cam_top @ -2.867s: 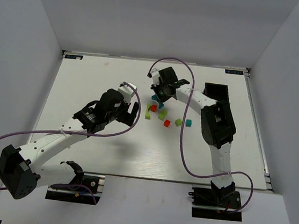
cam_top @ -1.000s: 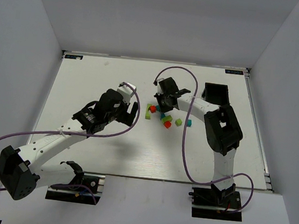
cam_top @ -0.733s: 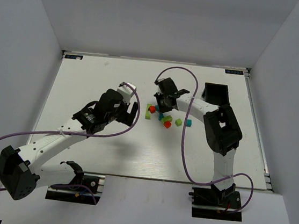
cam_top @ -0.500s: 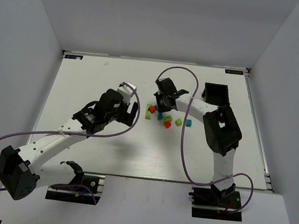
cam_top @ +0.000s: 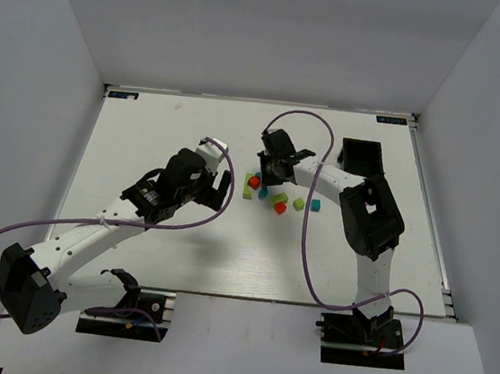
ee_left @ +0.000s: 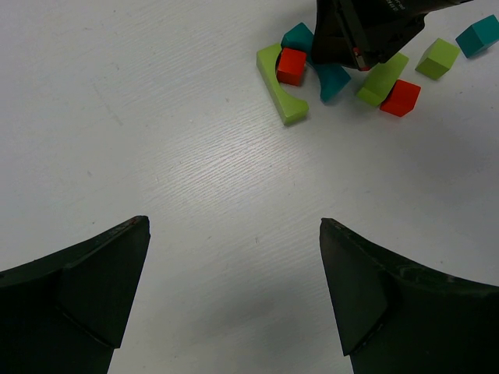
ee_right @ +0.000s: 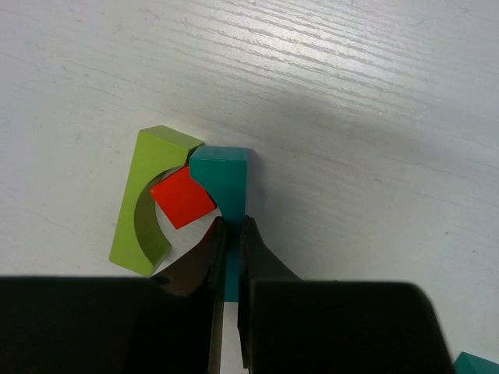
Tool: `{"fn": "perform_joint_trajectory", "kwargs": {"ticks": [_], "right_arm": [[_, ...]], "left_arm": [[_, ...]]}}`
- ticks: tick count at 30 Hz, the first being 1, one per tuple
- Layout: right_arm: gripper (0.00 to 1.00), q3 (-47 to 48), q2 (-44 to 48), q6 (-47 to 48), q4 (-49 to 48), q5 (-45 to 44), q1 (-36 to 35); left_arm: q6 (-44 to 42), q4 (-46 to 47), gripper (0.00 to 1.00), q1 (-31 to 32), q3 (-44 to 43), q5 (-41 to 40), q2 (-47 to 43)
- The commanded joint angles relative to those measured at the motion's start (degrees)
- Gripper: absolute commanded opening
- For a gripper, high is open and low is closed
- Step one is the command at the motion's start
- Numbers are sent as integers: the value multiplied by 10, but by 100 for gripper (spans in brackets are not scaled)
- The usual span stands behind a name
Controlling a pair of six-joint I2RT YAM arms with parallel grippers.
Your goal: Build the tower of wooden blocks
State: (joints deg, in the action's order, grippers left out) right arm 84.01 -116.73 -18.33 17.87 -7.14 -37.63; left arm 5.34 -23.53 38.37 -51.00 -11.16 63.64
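No tower stands; the wood blocks lie loose in one layer mid-table. A red cube [ee_right: 182,199] sits in the hollow of a lime arch [ee_right: 140,202], with a long teal block [ee_right: 222,171] against it. My right gripper [ee_right: 231,222] is shut, its tips directly over that teal block, which is wider than the slit between them. Whether they touch it I cannot tell. More blocks lie to the right: lime [ee_left: 382,78], red [ee_left: 401,97], green [ee_left: 437,57] and teal [ee_left: 479,35]. My left gripper [ee_left: 234,224] hangs open over bare table, left of the blocks.
A black tray [cam_top: 362,155] stands at the back right, beside the right arm's elbow. White walls enclose the table on three sides. Purple cables loop from both arms above the table surface.
The right gripper has come down from the far side onto the block cluster and crept slightly left in the last second. The teal block now lies against the red cube. The left arm is still.
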Motion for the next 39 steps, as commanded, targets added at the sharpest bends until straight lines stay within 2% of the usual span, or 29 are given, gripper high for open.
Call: {"fn": "perform_joint_trajectory", "kwargs": {"ticks": [1, 20, 22, 26, 27, 30, 39], "right_arm": [[0, 15, -5, -26, -19, 7, -3], [0, 20, -21, -30, -22, 5, -5], [9, 21, -20, -29, -21, 4, -4], [19, 20, -16, -29, -23, 5, -4], [27, 19, -17, -27, -21, 5, -4], [39, 19, -13, -24, -22, 5, -4], [41, 10, 9, -15, -23, 17, -4]], "left_arm": [[-4, 2, 100, -1, 4, -4, -11], [-4, 2, 100, -1, 4, -9, -11], [-4, 2, 100, -1, 4, -9, -5], [-4, 2, 100, -1, 4, -9, -5], [-4, 2, 100, -1, 4, -9, -5], [-4, 2, 100, -1, 4, -9, -5], [-4, 2, 100, -1, 4, -9, -5]]}}
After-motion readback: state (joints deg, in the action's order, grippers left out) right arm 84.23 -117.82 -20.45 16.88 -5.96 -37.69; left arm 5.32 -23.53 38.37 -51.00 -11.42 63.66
